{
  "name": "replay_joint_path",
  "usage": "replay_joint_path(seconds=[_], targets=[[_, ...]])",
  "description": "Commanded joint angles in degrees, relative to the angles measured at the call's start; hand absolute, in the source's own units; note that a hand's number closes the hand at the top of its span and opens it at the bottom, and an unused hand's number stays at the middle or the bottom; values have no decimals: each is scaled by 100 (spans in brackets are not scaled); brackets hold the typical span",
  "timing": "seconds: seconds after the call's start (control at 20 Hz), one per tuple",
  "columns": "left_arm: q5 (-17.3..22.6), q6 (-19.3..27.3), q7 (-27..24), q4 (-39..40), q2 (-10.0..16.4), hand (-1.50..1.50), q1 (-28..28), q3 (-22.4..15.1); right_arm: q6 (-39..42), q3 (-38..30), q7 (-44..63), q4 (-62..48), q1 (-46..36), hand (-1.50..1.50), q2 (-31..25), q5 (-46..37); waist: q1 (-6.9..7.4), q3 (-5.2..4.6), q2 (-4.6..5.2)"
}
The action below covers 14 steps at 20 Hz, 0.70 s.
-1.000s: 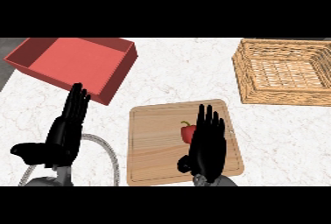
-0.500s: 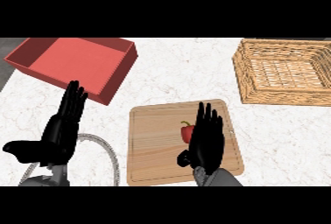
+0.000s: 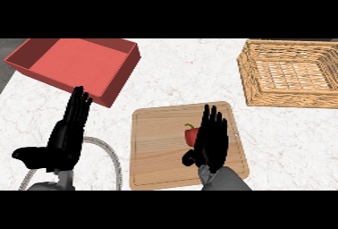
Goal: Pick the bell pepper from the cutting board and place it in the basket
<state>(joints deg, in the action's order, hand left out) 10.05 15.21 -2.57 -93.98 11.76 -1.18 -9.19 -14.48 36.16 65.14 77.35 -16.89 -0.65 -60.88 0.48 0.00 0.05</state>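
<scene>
One bell pepper (image 3: 191, 136), one cutting board (image 3: 158, 154), one basket (image 3: 290, 102), two robot hands (image 3: 66, 138) (image 3: 212, 143)

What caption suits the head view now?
Right hand open beside the red bell pepper on the cutting board; wicker basket upper right; left hand resting open at lower left.

Black left hand (image 3: 66, 141), right hand (image 3: 212, 142), grey forearm (image 3: 225, 180)
</scene>
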Motion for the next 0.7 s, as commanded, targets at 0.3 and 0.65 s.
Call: replay_joint_path(seconds=[0.3,0.65], targets=[[-140,-96,190,-98,-69,0,-46,176,142,-88,24,-659,-271,150,63,192,-19,0,-4],[-271,-155,331,86,-105,0,-356,338,176,171,338,-551,-451,150,63,91,-38,-1,-6]])
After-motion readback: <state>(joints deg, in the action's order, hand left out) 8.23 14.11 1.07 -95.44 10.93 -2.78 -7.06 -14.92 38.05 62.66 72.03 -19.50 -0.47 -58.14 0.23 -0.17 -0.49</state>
